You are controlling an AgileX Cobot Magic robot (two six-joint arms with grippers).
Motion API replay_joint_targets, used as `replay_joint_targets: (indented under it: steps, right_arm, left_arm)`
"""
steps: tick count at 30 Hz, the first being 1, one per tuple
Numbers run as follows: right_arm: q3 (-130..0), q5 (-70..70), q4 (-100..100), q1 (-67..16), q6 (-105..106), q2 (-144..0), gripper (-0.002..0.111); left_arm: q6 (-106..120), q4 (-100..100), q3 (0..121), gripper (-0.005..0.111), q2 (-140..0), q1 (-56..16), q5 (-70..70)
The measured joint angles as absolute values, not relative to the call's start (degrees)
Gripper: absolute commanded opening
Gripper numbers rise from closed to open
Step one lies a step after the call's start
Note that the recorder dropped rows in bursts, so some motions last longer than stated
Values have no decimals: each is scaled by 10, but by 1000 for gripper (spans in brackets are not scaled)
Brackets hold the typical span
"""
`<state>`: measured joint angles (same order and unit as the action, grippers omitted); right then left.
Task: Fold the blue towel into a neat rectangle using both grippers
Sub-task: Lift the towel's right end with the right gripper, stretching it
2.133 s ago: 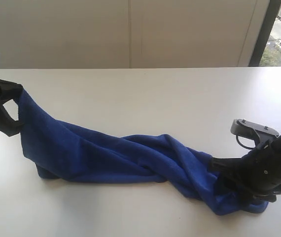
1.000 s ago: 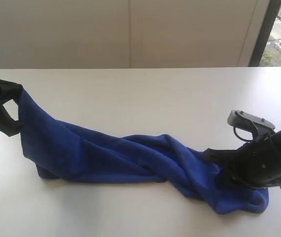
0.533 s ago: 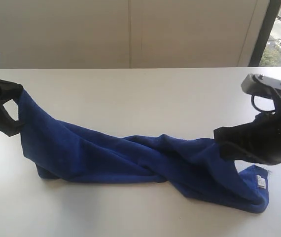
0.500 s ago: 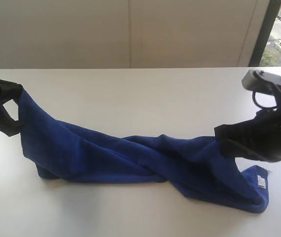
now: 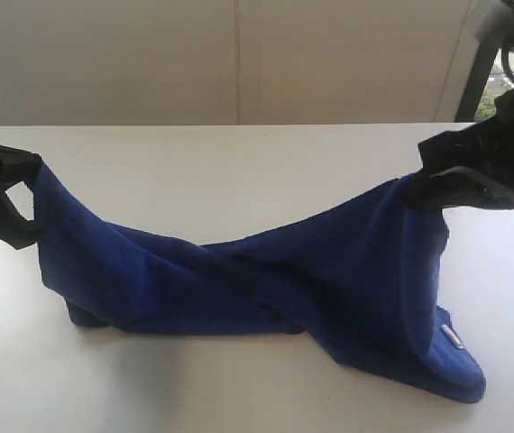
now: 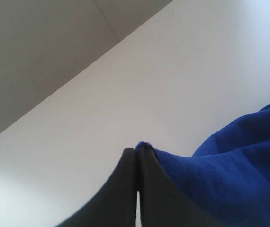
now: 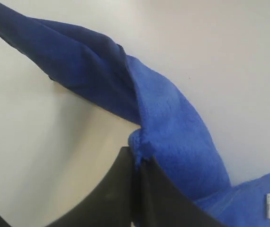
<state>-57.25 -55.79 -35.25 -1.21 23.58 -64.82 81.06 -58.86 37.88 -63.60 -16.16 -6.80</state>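
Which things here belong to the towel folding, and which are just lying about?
In the job: blue towel; left gripper and right gripper, each pinching a towel edge.
Just there: table underneath; wall behind.

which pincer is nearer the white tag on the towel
Right. The right pincer holds the towel edge above the white tag; the left pincer grips the far opposite end.

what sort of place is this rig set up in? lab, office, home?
Probably an office-like test room rather than a home: a plain white tabletop, a bare pale panelled wall behind it, and a dark-framed window at the right edge showing what looks like greenery outside.
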Motion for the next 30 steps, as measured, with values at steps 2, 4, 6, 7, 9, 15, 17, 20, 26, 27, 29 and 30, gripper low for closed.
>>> replay_joint_targets:
  steps: [2,4,6,7,9,15,17,20,26,27,29,30]
  right_arm:
    - [-583,-562,-351,-12,236,-642,0]
    - [-593,-566,-346,-12,236,-635,0]
    - [-600,-567,-327,-12,235,-629,0]
    - [-603,-568,-310,-12,230,-626,0]
    - [-607,-568,-266,-12,208,-619,0]
    - [-615,-568,-113,-12,129,-594,0]
    - [-615,-568,-96,-12,121,-584,0]
    - [-615,-561,-89,-12,115,-572,0]
    - [-619,-553,-87,-12,115,-567,0]
    - [-619,-553,-87,-12,115,-567,0]
    - [-616,-552,-85,-12,115,-567,0]
    - [-615,-552,-85,-12,115,-567,0]
  left_arm:
    - [811,-589,379,0,-636,-162,-67]
    - [804,-589,379,0,-636,-162,-66]
    - [800,-589,379,0,-636,-162,-66]
    - [797,-589,379,0,-636,-162,-67]
    - [788,-597,379,0,-631,-162,-69]
    - [778,-645,379,0,-558,-162,-70]
    - [776,-652,379,0,-526,-162,-70]
    - [774,-657,379,0,-481,-162,-65]
    - [772,-662,366,0,-450,-162,-42]
    - [772,-662,348,0,-463,-162,-41]
    - [772,-662,315,0,-487,-162,-44]
    - [772,-662,297,0,-501,-162,-51]
